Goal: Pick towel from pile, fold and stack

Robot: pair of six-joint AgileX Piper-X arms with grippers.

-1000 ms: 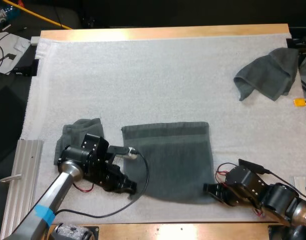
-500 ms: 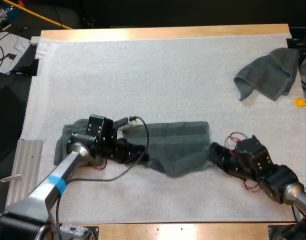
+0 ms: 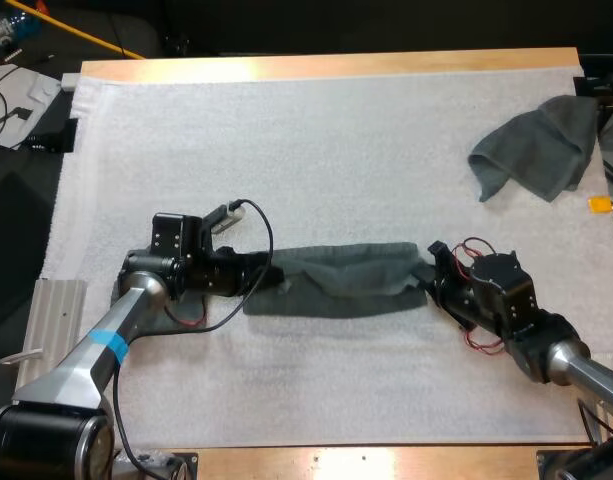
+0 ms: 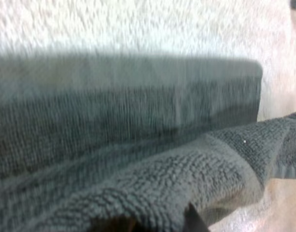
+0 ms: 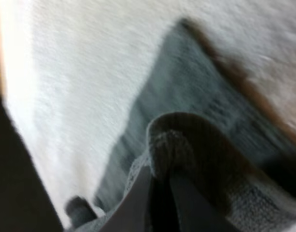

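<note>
Grey towel (image 3: 336, 285) is folding over now, left claw (image 3: 269, 277) and right claw (image 3: 427, 272) pinching its near corners, carrying them forward.

A: What's the half-folded towel (image 3: 336, 280) like?
B: Dark grey-green terry cloth, matt, looped pile with a flatter woven band near the hem. The crumpled towel (image 3: 536, 150) looks the same.
A: And beneath?
B: A white mat (image 3: 336, 150), fuzzy and matt, on a smooth, pale wooden desk (image 3: 336, 65).
</note>
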